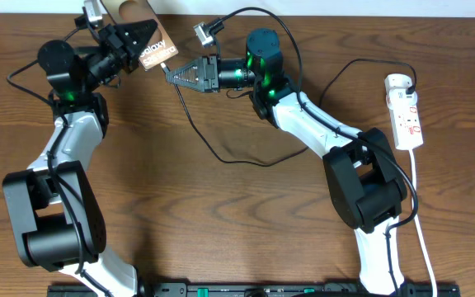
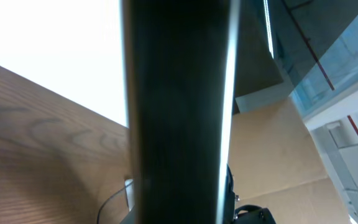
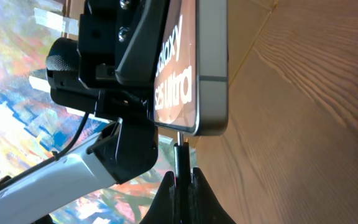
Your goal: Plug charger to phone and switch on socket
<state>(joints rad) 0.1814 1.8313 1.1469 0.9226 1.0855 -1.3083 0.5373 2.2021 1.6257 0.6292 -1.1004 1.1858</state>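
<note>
The left gripper (image 1: 138, 43) is clamped on the phone (image 1: 157, 51), holding it at the far edge of the table (image 1: 221, 231) with its "Galaxy" lettering facing up. The right gripper (image 3: 180, 180) is pinched closed on the charger (image 3: 179, 152) just behind its connector, whose tip meets the phone's end edge. The black cable trails across the wood toward the white socket (image 1: 406, 111), which lies well apart on the right.

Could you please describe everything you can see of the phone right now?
The phone is a brown-faced slab with white Galaxy S25 Ultra lettering and a grey, metal-looking rim. The left gripper holds it near the far edge of the table. The charger's connector, pinched in the right gripper, meets its end edge.
</note>
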